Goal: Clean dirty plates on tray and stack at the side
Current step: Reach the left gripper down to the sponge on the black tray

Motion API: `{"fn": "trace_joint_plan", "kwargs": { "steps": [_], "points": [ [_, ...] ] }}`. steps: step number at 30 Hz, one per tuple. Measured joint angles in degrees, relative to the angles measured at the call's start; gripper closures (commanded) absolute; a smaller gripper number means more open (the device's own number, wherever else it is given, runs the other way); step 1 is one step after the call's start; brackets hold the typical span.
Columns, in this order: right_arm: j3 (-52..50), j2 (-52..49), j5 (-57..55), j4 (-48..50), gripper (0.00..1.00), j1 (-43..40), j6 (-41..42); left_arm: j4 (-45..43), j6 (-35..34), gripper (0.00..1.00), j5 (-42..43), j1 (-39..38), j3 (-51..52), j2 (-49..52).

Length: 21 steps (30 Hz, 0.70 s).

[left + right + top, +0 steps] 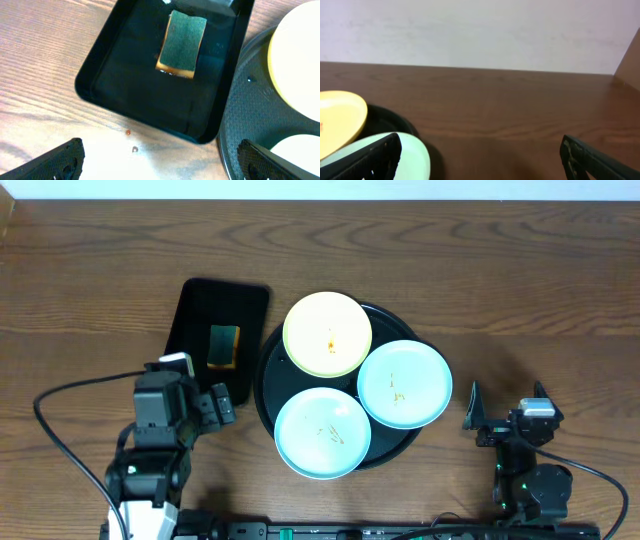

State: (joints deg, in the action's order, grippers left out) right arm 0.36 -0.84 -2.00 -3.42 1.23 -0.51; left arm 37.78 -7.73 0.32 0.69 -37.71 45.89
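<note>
Three plates sit on the round black tray (267, 385): a pale yellow plate (327, 333) at the back, a mint-blue plate (404, 384) at the right and a mint-blue plate (322, 432) at the front, each with small orange-brown smears. My left gripper (218, 402) is open and empty, just left of the tray; in the left wrist view (160, 160) it hovers over bare wood, with the tray (245, 110) and the yellow plate (297, 60) at the right. My right gripper (505, 412) is open and empty, right of the tray; its view shows the yellow plate (340, 120) and a mint-blue plate (415, 155).
A smaller rectangular black tray (195, 320) holding a green and yellow sponge (224, 346) lies left of the round tray; it also shows in the left wrist view (125, 85) with the sponge (182, 44). Two small droplets (131, 141) lie on the wood. Dark wood tabletop (540, 290) lies to the right.
</note>
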Motion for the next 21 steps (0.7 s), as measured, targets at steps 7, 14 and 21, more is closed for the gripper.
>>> {"fn": "trace_joint_plan", "kwargs": {
  "steps": [7, 14, 21],
  "points": [
    [0.0, 0.0, 0.0, 1.6, 0.01, 0.0, 2.1, 5.4, 0.0, 0.02, 0.6, 0.0, -11.4, 8.7],
    [0.0, 0.0, 0.1, 2.5, 0.01, 0.0, 3.5, 11.3, 0.0, 0.02, 1.0, 0.0, -22.6, 15.9],
    [2.3, -3.2, -0.3, 0.9, 0.01, 0.0, 4.1, 7.4, 0.0, 0.02, 2.4, 0.0, -23.2, 16.7]
  ]
}}
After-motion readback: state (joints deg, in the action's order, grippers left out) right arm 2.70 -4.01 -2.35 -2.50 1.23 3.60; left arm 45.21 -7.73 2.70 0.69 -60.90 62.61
